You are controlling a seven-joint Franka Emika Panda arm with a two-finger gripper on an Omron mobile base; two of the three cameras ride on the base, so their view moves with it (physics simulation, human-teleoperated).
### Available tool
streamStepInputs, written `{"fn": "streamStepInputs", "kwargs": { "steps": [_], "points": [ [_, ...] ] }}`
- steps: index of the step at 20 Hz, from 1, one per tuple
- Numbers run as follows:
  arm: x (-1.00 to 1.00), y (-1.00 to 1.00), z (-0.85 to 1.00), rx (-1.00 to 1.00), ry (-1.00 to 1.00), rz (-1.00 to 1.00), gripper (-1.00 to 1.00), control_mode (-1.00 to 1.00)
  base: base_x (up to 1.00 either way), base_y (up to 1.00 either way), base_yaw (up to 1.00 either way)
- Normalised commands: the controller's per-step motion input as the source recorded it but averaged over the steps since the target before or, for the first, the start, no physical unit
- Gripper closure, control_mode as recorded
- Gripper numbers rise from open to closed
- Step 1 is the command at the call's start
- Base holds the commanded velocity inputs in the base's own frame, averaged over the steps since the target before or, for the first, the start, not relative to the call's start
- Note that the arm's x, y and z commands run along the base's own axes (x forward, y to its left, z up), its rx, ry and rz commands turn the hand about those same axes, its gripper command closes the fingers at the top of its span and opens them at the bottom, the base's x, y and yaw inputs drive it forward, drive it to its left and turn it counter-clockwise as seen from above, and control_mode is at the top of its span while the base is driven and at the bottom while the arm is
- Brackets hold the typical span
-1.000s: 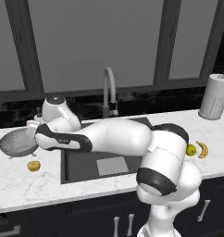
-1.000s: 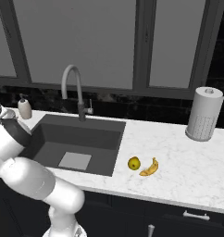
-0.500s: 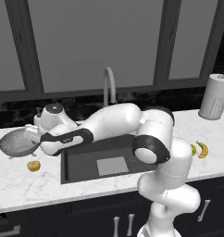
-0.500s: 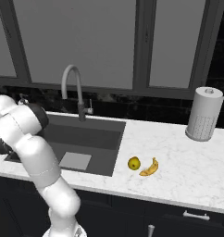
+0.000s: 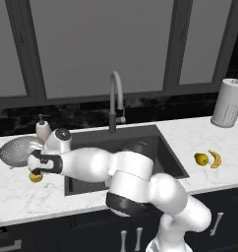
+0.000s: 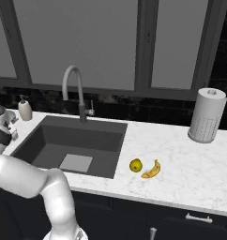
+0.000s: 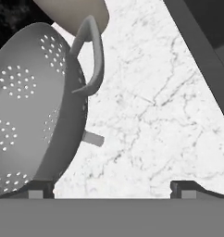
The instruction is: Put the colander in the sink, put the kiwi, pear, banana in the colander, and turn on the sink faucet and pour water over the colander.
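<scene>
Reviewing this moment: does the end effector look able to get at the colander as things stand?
Probably yes. The open end effector hangs just beside the colander on the counter, with one loop handle turned toward it. The soap bottle stands close behind, and the kiwi lies near, but neither seems to block the approach.

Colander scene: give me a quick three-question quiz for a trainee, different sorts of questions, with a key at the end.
1. True or false: the colander already sits in the sink.
2. Multiple choice: which fruits lie together on the counter right of the sink? A) the pear and the banana; B) the kiwi and the pear; C) all three.
3. Fill in: the gripper, beside the colander's loop handle, has its jaws ____.

Key
1. False: it stands on the counter left of the sink, by the soap bottle.
2. A. The kiwi lies left of the sink, near the colander.
3. Open, holding nothing.
</scene>
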Motion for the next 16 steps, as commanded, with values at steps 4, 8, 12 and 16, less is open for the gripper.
{"fn": "streamStepInputs", "kwargs": {
  "steps": [4, 8, 12, 16],
  "points": [
    [0.17, 0.08, 0.27, 0.06, -0.06, -0.02, -1.0, -1.0, 0.0, 0.0, 0.0],
    [0.03, 0.03, 0.43, 0.08, -0.09, 0.0, -1.0, -1.0, 0.0, 0.0, 0.0],
    [0.2, 0.21, 0.18, 0.03, -0.03, 0.0, -1.0, -1.0, 0.0, 0.0, 0.0],
    [0.51, 0.45, 0.0, 0.0, 0.0, -0.03, -1.0, -1.0, 0.0, 0.0, 0.0]
  ]
}}
